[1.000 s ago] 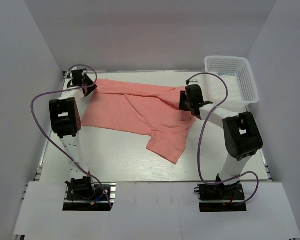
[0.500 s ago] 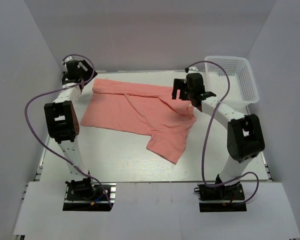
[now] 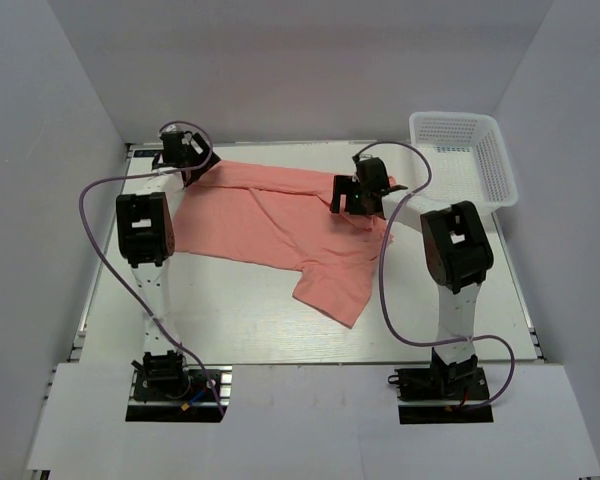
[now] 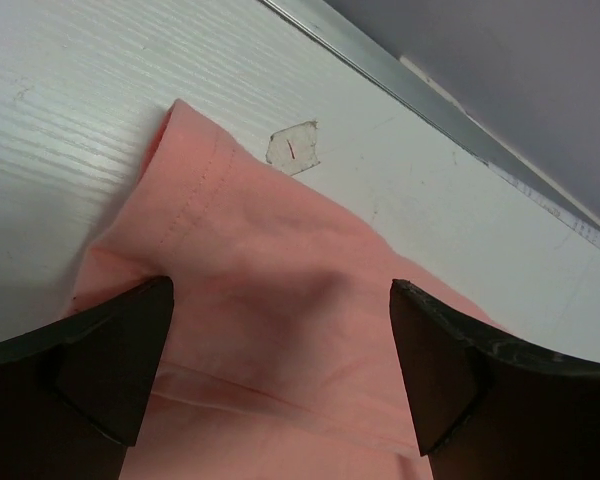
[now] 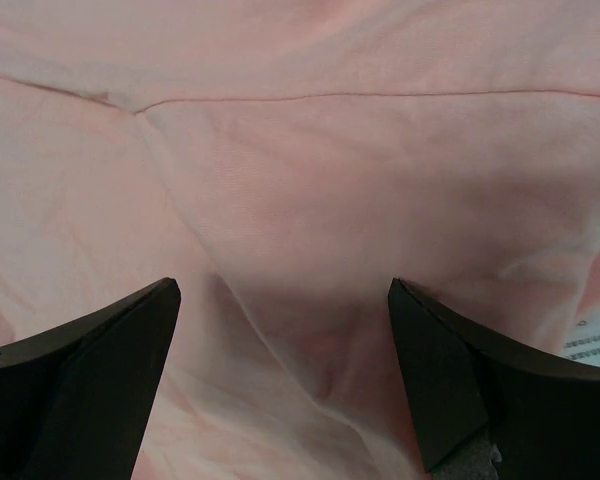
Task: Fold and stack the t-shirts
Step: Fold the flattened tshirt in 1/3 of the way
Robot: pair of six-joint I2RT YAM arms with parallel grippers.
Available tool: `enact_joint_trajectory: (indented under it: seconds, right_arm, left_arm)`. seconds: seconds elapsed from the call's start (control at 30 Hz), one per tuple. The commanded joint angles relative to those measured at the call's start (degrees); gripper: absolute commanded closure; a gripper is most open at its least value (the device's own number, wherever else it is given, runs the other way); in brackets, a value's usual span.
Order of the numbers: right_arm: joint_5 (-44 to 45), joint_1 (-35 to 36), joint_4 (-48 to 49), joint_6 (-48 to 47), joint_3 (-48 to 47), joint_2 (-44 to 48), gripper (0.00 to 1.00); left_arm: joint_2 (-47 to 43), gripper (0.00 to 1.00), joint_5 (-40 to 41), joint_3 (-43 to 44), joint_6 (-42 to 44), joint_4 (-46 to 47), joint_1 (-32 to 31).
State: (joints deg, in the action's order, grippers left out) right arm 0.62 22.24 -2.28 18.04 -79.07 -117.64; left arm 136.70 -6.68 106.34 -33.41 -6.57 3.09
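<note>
Your t-shirt (image 3: 270, 215) lies spread but rumpled on the table (image 3: 230, 320), and nothing is folded yet. Left gripper (image 4: 280, 345) gapes wide over its far-left corner, right gripper (image 5: 280, 345) likewise over the far-right cloth, neither holding any. The basket (image 3: 500, 175) sits far right, apart from the shirt; nothing looks in your way.

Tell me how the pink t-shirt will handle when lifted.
Likely floppy: the t-shirt lies creased and folded over itself, so it should drape and sag. Probably light: the fabric looks thin at the hem. Pushed, it would likely bunch rather than slide.
</note>
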Motion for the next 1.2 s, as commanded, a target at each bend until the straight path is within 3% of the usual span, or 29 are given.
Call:
enact_joint_trajectory:
  seconds: [0.0,0.17,0.3,0.43,0.67,0.77,0.83,0.97,1.17]
  right_arm:
    - [-2.7,-0.2,0.1,1.0,0.4,-0.8,0.10]
    - [-3.6,-0.2,1.5,1.4,8.2,2.4,0.10]
    - [-6.1,0.3,6.7,1.2,15.6,7.9,0.10]
    - [-5.5,0.3,9.2,0.7,23.1,13.1,0.10]
    - [1.6,0.4,4.2,-2.5,18.4,20.1,0.10]
    - [3.4,1.3,3.1,-2.9,17.1,26.1,0.10]
    - [6.7,2.1,0.5,-2.3,18.8,30.3,0.10]
    - [7.4,3.9,-1.7,3.0,27.9,40.0,0.10]
    - [8.3,7.6,-8.9,10.2,42.1,55.6,0.10]
  left_arm:
    - [-1.0,0.00,3.5,-0.6,0.1,-5.5,0.2]
    - [-5.2,0.00,4.0,-8.3,0.1,-9.0,1.2]
    - [-12.8,0.00,9.0,-17.8,0.1,-11.8,1.2]
    - [-20.9,0.00,10.8,-29.5,0.1,-7.9,1.2]
    - [-22.9,0.00,12.6,-17.2,0.1,-18.8,0.6]
    - [-28.6,0.00,11.8,-15.4,-0.4,-22.1,0.6]
    - [-32.8,0.00,11.8,-19.1,-1.6,-25.0,1.1]
    - [-44.6,0.00,20.5,-32.8,-7.4,-33.3,1.1]
    - [-55.6,0.00,20.0,-50.2,-15.1,-40.2,1.1]
